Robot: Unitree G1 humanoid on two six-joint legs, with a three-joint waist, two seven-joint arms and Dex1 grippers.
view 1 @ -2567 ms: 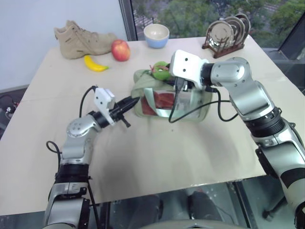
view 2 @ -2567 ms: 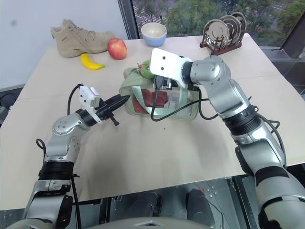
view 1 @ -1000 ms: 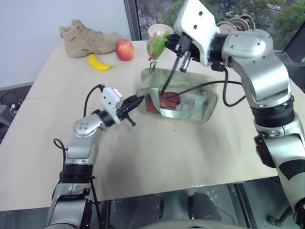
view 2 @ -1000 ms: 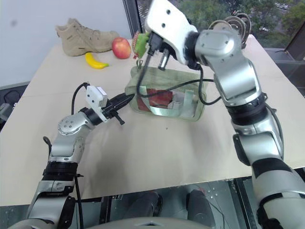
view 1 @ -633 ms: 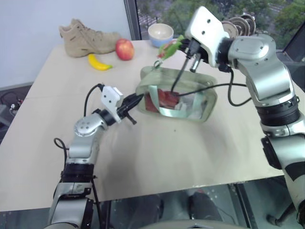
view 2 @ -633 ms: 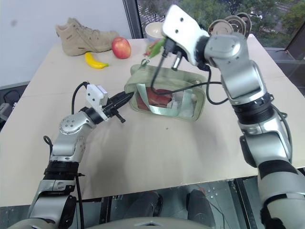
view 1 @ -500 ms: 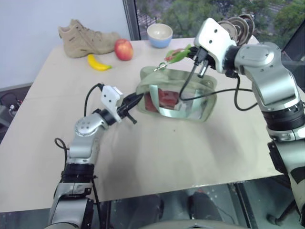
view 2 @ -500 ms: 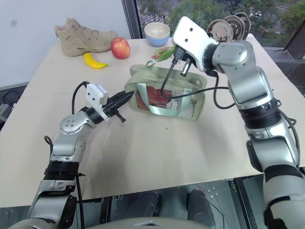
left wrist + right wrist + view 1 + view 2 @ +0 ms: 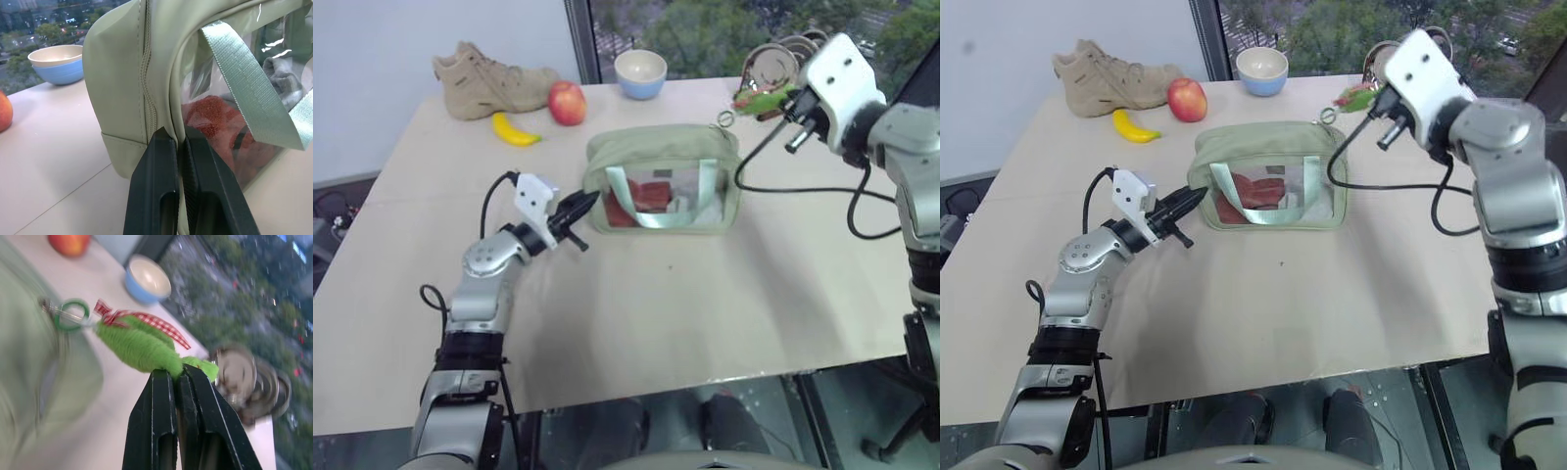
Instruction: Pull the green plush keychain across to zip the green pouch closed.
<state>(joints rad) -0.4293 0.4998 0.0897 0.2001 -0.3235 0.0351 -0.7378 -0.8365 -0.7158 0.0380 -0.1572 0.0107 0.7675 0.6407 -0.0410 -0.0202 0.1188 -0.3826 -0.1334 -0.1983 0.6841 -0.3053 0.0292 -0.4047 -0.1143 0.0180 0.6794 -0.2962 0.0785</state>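
My right jaws (image 9: 177, 374) are clamped shut on the green plush keychain (image 9: 142, 348), pinching its tail end so the plush hangs in the air above the table (image 9: 636, 294), out past the right end of the green pouch (image 9: 661, 176) and toward the table's far right corner. The plush wears a red-checked ribbon (image 9: 146, 322), and a green ring (image 9: 71, 315) at its other end links it toward the pouch's top right corner, where the zipper line ends. The pouch stands upright around the middle of the table, its clear window facing me with reddish items behind crossed green straps (image 9: 254, 98). My left jaws (image 9: 180, 142) are closed too, nipping the pouch fabric at its left end, just beside the zipper seam (image 9: 145, 68) and a little above the table. Along the far edge sit a tan shoe (image 9: 494, 76) at the far left corner, a yellow banana (image 9: 514, 131) and a red apple (image 9: 567, 102) in front of it, a blue-and-cream bowl (image 9: 640, 72) near the middle, and a rack of metal plates (image 9: 773, 67) behind my right wrist.
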